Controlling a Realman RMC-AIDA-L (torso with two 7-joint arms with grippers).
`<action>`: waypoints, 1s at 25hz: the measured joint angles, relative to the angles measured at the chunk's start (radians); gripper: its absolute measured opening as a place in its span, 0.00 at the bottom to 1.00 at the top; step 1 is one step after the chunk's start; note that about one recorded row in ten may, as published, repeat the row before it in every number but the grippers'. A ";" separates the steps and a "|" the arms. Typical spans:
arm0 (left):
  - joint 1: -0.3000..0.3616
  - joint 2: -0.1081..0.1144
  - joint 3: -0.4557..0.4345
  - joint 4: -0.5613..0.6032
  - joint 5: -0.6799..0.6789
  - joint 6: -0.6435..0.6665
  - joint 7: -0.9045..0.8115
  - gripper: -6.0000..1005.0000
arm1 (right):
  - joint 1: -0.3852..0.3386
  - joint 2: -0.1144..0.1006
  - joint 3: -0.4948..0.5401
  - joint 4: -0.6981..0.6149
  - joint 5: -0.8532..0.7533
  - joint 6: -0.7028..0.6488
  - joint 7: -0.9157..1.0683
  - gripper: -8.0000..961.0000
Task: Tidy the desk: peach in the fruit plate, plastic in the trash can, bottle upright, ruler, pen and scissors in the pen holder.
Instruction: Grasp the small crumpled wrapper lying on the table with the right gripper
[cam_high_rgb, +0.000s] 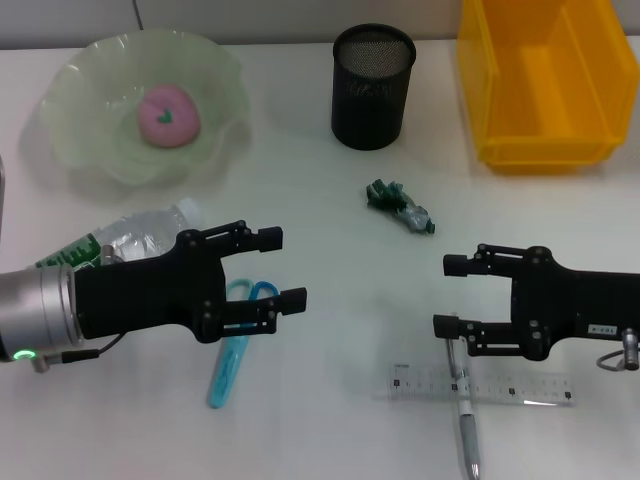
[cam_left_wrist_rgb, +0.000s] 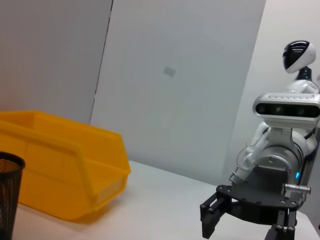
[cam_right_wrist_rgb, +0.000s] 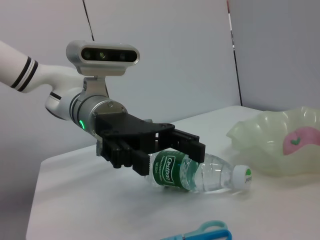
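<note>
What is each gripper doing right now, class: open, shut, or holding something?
Left gripper: open, empty, above the scissors.
Right gripper: open, empty, above the pen and ruler.

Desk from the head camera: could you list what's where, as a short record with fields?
peach: in the fruit plate
bottle: lying on its side
scissors: flat, below the left gripper
plastic: loose, mid-desk
ruler: flat, crossed by the pen
pen holder: upright, far side
yellow bin: far right
right gripper: open, above pen
</note>
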 joint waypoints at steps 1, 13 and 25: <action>0.004 -0.001 -0.009 0.001 0.000 0.001 0.002 0.81 | -0.001 0.000 0.001 -0.006 0.000 -0.001 0.004 0.79; 0.024 -0.024 -0.045 -0.002 -0.002 -0.005 0.028 0.81 | 0.026 -0.014 0.017 -0.298 -0.016 -0.136 0.304 0.79; 0.025 -0.041 -0.047 0.002 -0.003 -0.013 0.042 0.81 | 0.220 -0.019 -0.029 -0.493 -0.290 -0.035 0.670 0.79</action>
